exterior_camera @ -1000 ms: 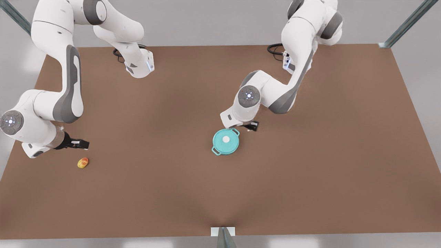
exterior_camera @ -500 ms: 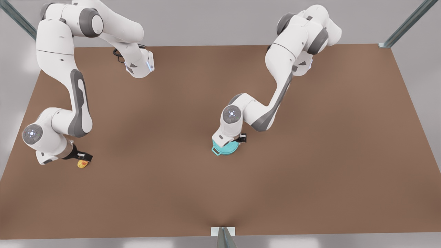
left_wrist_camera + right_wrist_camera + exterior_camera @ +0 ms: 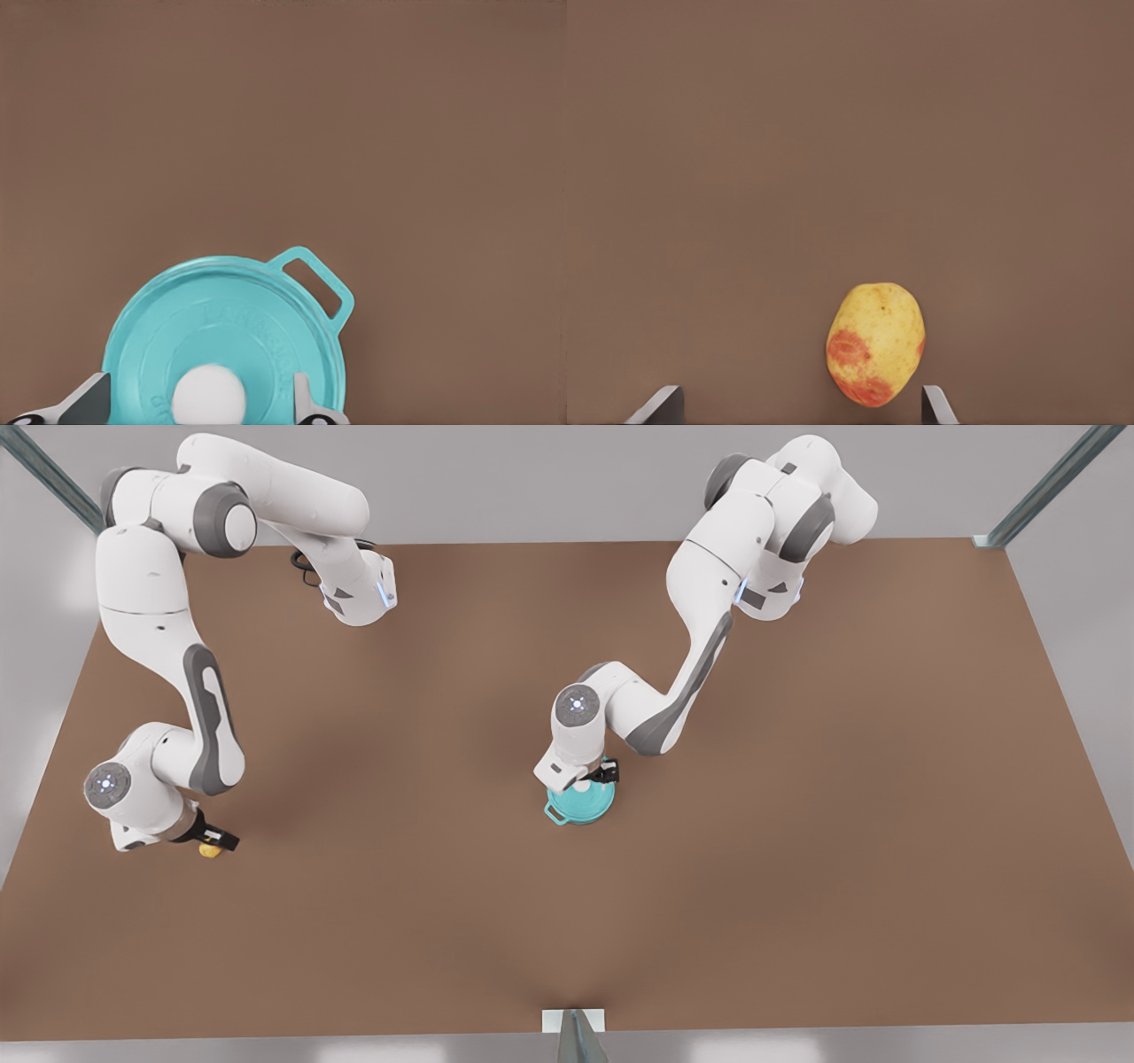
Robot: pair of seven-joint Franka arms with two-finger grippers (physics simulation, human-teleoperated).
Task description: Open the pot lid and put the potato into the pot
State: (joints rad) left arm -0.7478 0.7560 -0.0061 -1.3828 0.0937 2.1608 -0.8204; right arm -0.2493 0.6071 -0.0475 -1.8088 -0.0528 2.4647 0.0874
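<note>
Our right gripper's [image 3: 215, 841] jaws stand spread at the front view's left, low over the potato [image 3: 875, 343], which lies on the brown surface [image 3: 797, 824] between the two fingertips [image 3: 658, 405] without touching either. Further toward the front view's right, near the middle of the surface, our left gripper [image 3: 592, 778] hangs over the pot [image 3: 578, 806], its jaws also spread, one fingertip on each side of the white knob [image 3: 209, 396], apart from it. The pot lid [image 3: 221, 332] sits closed on the pot, one loop handle [image 3: 314, 281] jutting past its rim.
</note>
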